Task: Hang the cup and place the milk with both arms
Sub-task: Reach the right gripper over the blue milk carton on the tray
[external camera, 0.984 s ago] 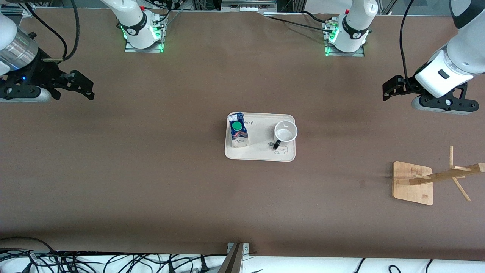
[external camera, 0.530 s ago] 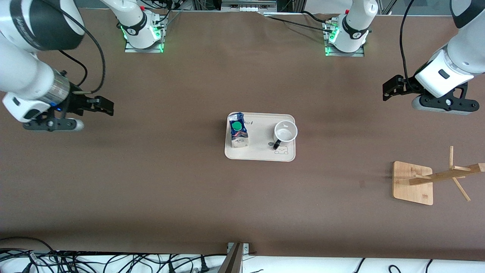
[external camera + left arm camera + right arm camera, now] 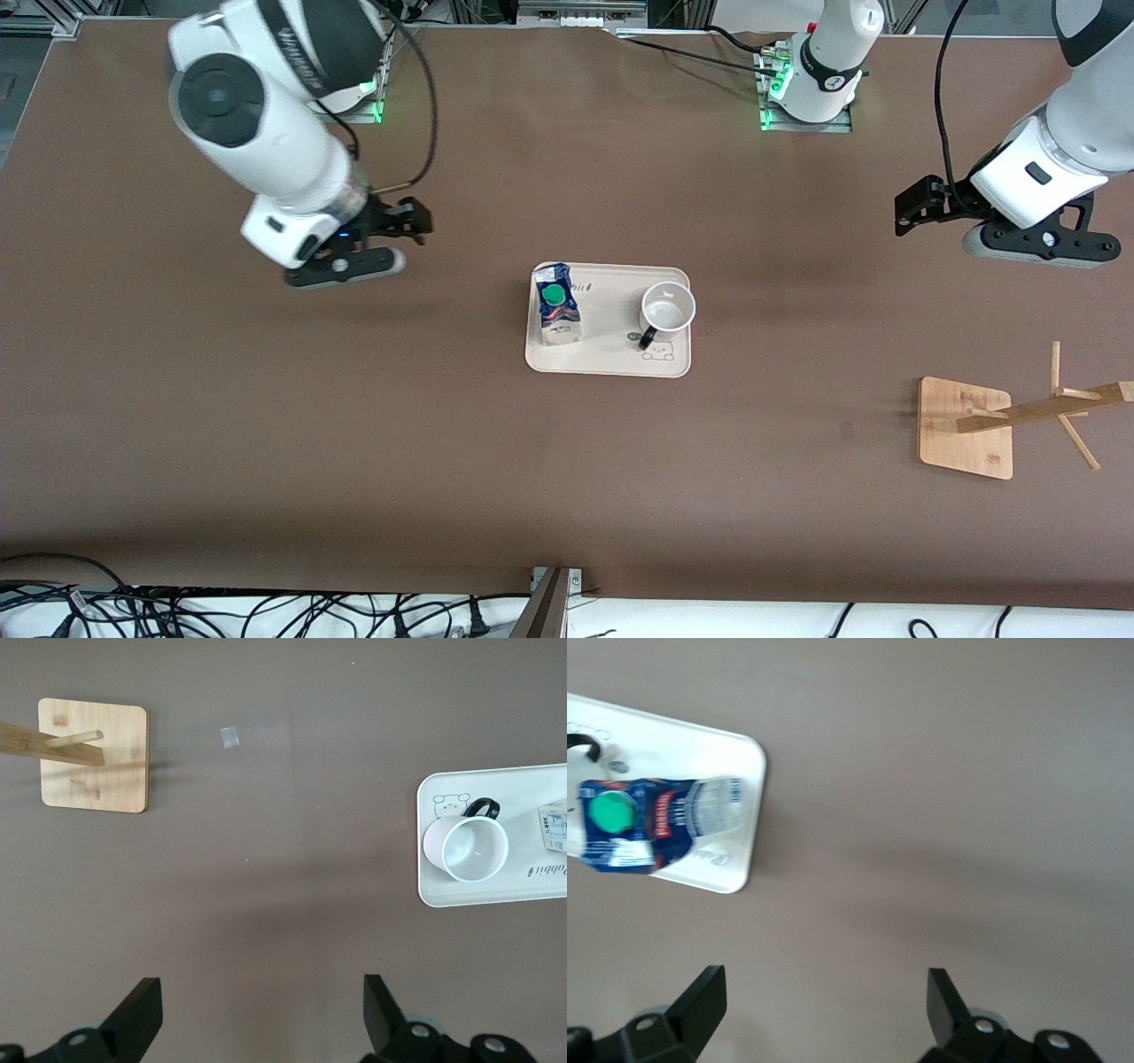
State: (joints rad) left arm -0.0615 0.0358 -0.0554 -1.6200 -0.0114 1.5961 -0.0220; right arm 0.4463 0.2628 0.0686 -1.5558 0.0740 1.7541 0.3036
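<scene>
Right gripper (image 3: 415,219) swung toward tray (image 3: 608,363); milk (image 3: 555,827) cut off.

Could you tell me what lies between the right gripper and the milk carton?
Only bare table separates the right gripper from the milk on the front view.

White arms (image 3: 266,133), black joint caps, black cables.

Right claw (image 3: 409,220) and left claw (image 3: 908,209), fingers spread wide, both up over bare table.
</scene>
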